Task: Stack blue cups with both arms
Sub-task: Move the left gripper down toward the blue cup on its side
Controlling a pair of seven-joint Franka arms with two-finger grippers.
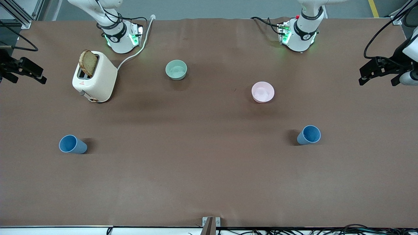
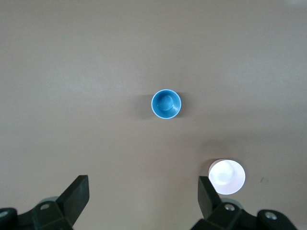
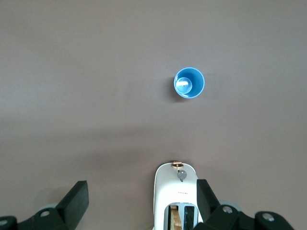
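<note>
Left gripper (image 1: pixel 378 72): hung high over the left arm's end of the table, jaws apart, holding nothing.
Right gripper (image 1: pixel 24 70): hung high over the right arm's end, jaws spread wide, holding nothing.
Blue cup by the left arm (image 1: pixel 309 134): upright, at 5 o'clock from the pink bowl (image 1: pixel 263 92).
Blue cup by the right arm (image 1: pixel 72 144): upright, at 6 o'clock from the toaster (image 1: pixel 94 76), well apart.
Mint-green bowl (image 1: pixel 176 70): at 10 o'clock from the pink bowl.
Table (image 1: pixel 196 169): brown.
</note>
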